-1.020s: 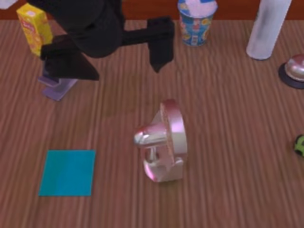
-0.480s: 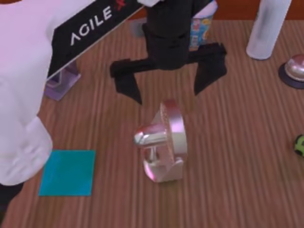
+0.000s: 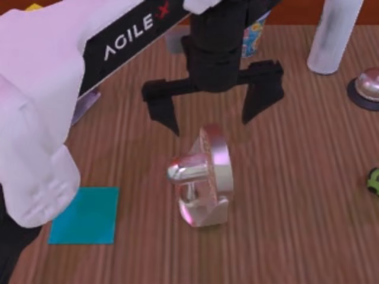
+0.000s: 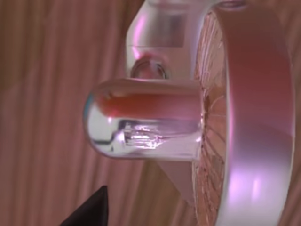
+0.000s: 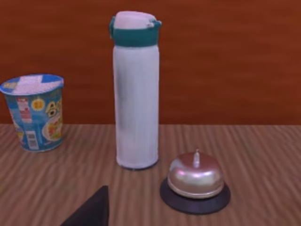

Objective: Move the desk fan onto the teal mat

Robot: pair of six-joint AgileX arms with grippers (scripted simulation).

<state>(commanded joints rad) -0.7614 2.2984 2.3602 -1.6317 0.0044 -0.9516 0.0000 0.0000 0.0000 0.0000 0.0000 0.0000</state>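
The desk fan (image 3: 204, 174) stands upright at the table's middle, shiny pinkish-silver, its ring head edge-on and its hub pointing left. My left gripper (image 3: 211, 124) hangs open just behind the top of the ring, one black finger (image 3: 166, 109) to its left and the other to its right, not touching it. In the left wrist view the fan's hub (image 4: 146, 125) and ring fill the picture. The teal mat (image 3: 89, 216) lies flat at the front left, clear of the fan. My right gripper (image 5: 150, 223) is parked off the top view; one dark fingertip (image 5: 94, 212) shows, set wide.
At the back stand a noodle cup (image 5: 35, 113) and a tall white bottle (image 3: 334, 35). A silver-domed bell (image 3: 367, 86) sits at the right edge, with a small green thing (image 3: 374, 180) below it. The purple phone stand (image 3: 83, 103) is mostly hidden under my left arm.
My left arm has swung in from the back left to above the fan, its open fingers turned to straddle the ring. The fan and the mat have not moved.
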